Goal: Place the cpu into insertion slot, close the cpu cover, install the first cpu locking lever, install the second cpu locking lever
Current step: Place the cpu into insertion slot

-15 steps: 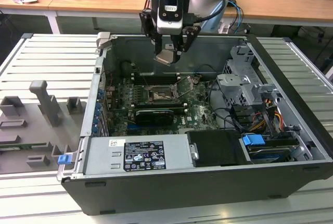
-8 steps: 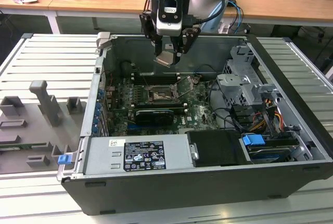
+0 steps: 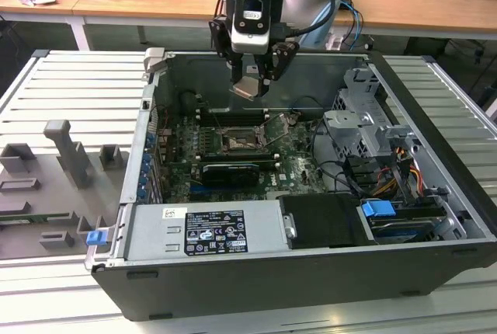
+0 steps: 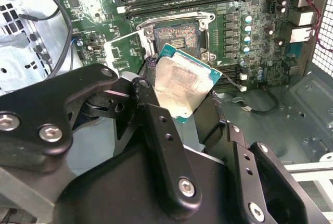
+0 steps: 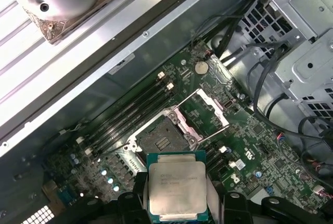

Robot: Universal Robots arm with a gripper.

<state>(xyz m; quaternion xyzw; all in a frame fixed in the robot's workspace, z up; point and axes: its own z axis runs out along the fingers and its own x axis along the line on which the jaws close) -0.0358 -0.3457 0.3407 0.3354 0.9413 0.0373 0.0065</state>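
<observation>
My gripper [image 3: 250, 84] hangs inside the open computer case, shut on the cpu [image 3: 248, 88], a flat silvery square chip held tilted. In both wrist views the cpu [image 4: 187, 86] [image 5: 177, 187] sits between the black fingers [image 4: 156, 125], above the board and apart from it. The insertion slot [image 5: 161, 139] [image 4: 174, 35] [image 3: 236, 144] lies bare below and a little ahead of the chip, with nothing in it. The cpu cover [image 5: 225, 117] [image 4: 110, 54], a thin silver frame, is swung open beside the slot.
Long black memory slots [image 5: 130, 114] run next to the slot. A black graphics card [image 3: 229, 172] lies on the board toward the case front. A drive cage with cables [image 3: 365, 128] fills the exterior view's right, a power supply [image 3: 206, 229] the front. Grey fixtures [image 3: 70, 155] stand outside on the exterior view's left.
</observation>
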